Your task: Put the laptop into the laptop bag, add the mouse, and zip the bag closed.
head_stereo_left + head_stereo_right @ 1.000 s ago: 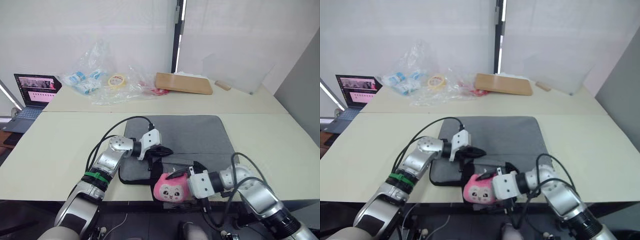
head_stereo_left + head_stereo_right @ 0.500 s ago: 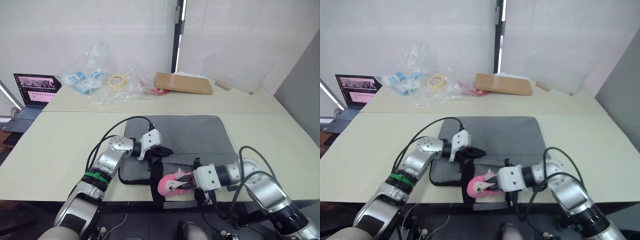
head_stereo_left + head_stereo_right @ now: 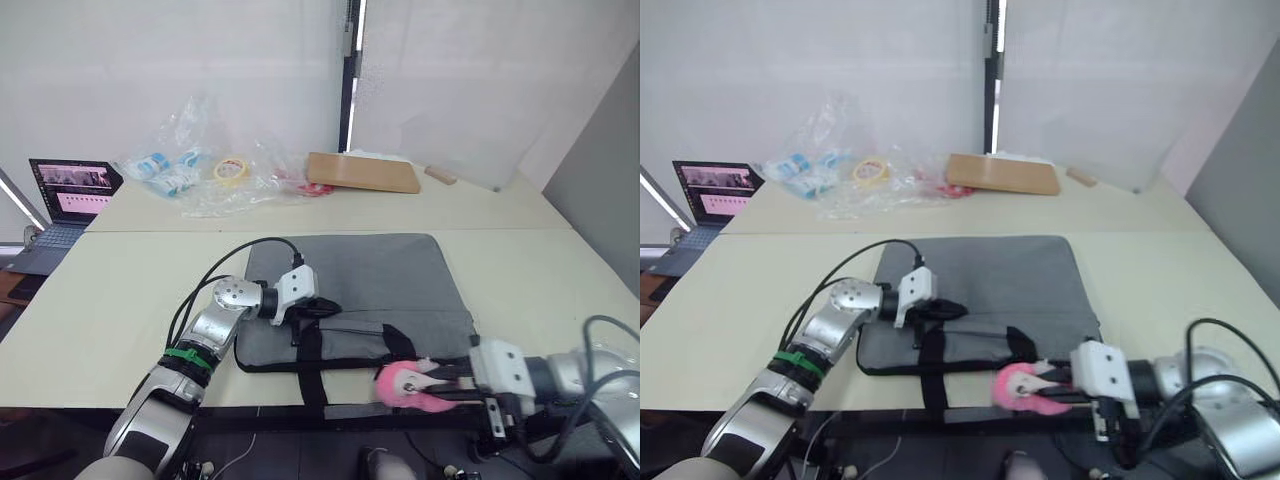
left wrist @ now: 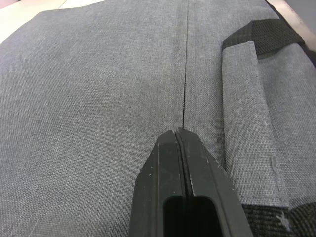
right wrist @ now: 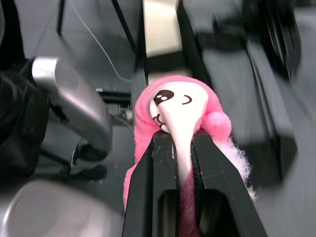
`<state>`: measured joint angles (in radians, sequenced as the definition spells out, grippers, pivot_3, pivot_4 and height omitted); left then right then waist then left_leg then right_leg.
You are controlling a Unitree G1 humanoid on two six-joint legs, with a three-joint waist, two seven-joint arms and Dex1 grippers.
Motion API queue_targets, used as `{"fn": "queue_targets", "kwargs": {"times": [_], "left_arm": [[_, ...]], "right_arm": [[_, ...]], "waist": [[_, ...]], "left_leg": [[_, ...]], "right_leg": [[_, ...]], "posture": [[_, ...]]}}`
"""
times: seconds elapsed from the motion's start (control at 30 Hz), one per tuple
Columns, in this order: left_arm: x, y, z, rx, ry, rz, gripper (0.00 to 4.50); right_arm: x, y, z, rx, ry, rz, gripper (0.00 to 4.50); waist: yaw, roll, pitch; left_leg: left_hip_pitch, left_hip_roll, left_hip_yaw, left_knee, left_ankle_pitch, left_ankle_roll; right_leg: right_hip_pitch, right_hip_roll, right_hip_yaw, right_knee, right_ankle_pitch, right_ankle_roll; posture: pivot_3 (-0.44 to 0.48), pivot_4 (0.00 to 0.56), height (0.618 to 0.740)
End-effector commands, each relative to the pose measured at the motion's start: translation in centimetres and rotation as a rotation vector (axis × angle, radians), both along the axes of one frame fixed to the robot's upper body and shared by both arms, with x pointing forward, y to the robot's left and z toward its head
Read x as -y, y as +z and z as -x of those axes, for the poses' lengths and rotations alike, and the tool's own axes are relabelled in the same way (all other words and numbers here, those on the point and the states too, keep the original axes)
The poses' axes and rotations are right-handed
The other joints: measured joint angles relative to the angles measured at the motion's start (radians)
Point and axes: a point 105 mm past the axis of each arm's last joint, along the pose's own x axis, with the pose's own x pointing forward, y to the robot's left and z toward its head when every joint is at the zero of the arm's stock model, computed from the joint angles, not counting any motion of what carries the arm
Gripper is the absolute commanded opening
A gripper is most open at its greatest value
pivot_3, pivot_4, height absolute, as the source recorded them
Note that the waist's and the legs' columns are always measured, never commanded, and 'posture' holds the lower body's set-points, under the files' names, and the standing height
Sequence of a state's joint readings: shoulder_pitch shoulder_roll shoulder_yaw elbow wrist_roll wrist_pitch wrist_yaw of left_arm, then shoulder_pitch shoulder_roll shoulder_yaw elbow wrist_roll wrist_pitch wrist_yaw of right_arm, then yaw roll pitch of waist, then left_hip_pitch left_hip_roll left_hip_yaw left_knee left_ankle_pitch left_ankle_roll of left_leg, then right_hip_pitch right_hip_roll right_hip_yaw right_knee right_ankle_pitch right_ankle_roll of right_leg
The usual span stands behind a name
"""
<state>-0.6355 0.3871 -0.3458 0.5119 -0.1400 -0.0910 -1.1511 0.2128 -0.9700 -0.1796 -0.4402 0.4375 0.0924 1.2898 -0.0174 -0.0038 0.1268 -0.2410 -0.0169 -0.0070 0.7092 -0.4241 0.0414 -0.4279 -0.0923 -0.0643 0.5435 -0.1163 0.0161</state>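
The grey laptop bag [image 3: 370, 275] lies flat on the near table, its black strap handles [image 3: 312, 350] toward the front edge. My left gripper [image 3: 335, 311] is shut and rests its tips on the bag's fabric [image 4: 98, 98] beside a thin seam line [image 4: 185, 74]. My right gripper [image 3: 440, 378] is shut on a fluffy pink toy [image 3: 400, 385] at the table's front edge, off the bag's front right corner. The toy's face [image 5: 177, 101] sticks out between the fingers [image 5: 158, 163]. The mouse is out of view.
A small dark laptop with a lit screen [image 3: 68, 190] stands off the tables at the far left. On the far table lie clear plastic bags [image 3: 190, 170], a tape roll [image 3: 231, 169] and a wooden board [image 3: 362, 172]. Bare tabletop flanks the bag on both sides.
My right gripper has shut on the pink toy and carried it to the right along the front edge, away from the bag's handles. The left gripper stays put.
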Motion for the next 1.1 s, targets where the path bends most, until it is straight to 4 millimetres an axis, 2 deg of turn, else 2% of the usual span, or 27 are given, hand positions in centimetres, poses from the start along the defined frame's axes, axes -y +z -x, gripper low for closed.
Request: {"fn": "queue_targets", "kwargs": {"times": [0.03,0.13,0.5,0.7,0.87,1.1], "left_arm": [[-4.6,-8.5,2.6,-0.255,0.071,-0.276,0.0],[-4.5,-8.5,2.6,-0.254,0.07,-0.275,0.0],[-4.8,-8.9,3.0,-0.273,0.066,-0.286,0.0],[-5.4,-9.2,3.2,-0.273,0.079,-0.297,0.0],[-5.9,-9.0,2.9,-0.281,0.116,-0.277,0.0],[-6.0,-8.9,2.8,-0.273,0.113,-0.281,0.0]], "right_arm": [[0.8,2.1,-0.3,0.054,-0.029,-0.037,0.05],[2.3,2.4,-0.8,0.057,-0.09,-0.026,0.05],[5.2,4.0,-2.1,-0.005,-0.317,-0.151,0.05],[8.6,2.9,-2.4,-0.038,-0.456,-0.122,0.05],[9.4,3.1,-3.0,-0.025,-0.489,-0.129,0.05],[11.4,3.8,-5.1,-0.021,-0.646,-0.242,0.05]], "waist": [[-0.001,0.0,0.0],[0.001,0.0,0.0],[0.003,0.001,-0.001],[0.002,0.002,-0.002],[-0.002,0.002,-0.002],[-0.005,0.002,-0.002]], "left_leg": [[0.0,0.001,0.0,0.0,0.0,0.0],[0.0,0.001,0.0,-0.001,0.0,0.0],[0.002,0.001,-0.001,-0.006,0.0,0.0],[0.004,0.0,0.0,-0.011,0.0,0.0],[0.008,0.001,0.001,-0.014,0.0,0.0],[0.009,0.001,0.002,-0.015,0.0,0.0]], "right_leg": [[0.0,0.0,0.0,0.0,0.0,0.0],[0.0,0.0,0.0,0.001,-0.001,0.0],[0.0,-0.001,0.0,0.0,-0.001,0.0],[0.0,-0.001,0.001,-0.001,-0.002,0.001],[0.001,0.0,0.003,-0.001,-0.003,0.002],[0.001,0.001,0.003,0.0,-0.004,0.004]], "posture": [[0.0,0.15,0.74],[0.0,0.15,0.74],[0.0,0.15,0.74],[0.0,0.15,0.74],[0.0,0.15,0.74],[0.0,0.15,0.74]]}}
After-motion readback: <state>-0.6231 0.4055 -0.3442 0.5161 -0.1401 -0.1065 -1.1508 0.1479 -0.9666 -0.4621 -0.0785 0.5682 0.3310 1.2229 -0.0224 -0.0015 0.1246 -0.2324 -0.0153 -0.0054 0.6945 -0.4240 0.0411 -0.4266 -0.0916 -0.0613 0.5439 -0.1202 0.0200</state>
